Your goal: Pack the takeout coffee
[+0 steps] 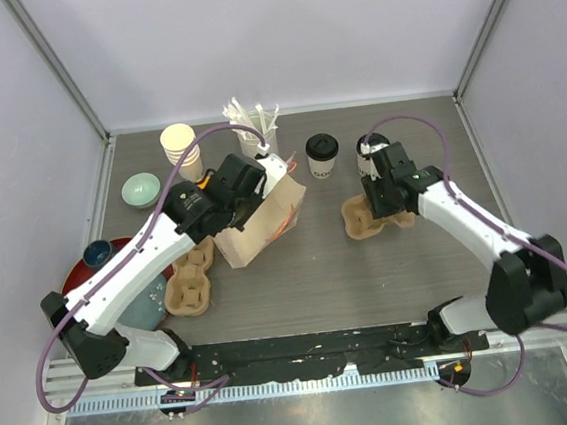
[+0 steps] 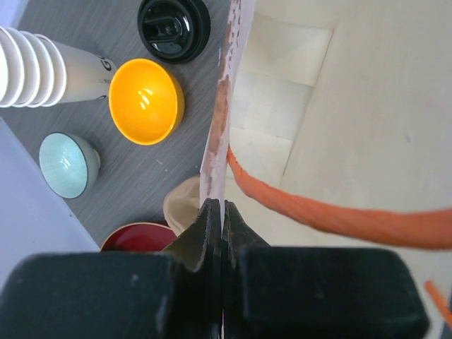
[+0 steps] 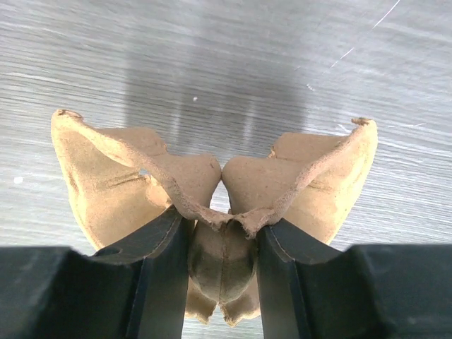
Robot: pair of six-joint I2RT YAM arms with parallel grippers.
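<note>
Brown pulp carrier point(image 3: 106, 183), right of centre in the top view, is pinched at its middle ridge by my right gripper point(image 3: 224, 224). My left gripper point(image 2: 222, 212) clamps the paper bag point(image 2: 353, 106) rim, centre-left. Beyond, upper centre, stands one lidded coffee cup point(image 1: 322, 154). The second lidded cup point(image 1: 371, 146) is half hidden behind my right arm.

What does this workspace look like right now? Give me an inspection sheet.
Surface: grey wood-grain table, no spills seen.
Job's things: white paper cup with black lid upright beyond brown paper bag; second lidded cup partly hidden by right arm; neither packed.
Clutter: stack of cream cups, teal bowl, yellow bowl, red plate, loose black lid, spare pulp carriers.
Grippers: left gripper shut on bag's rim; right gripper closed on brown moulded-pulp cup carrier.
Cables: purple cables loop above both arms.
Surroundings: white enclosure walls.
</note>
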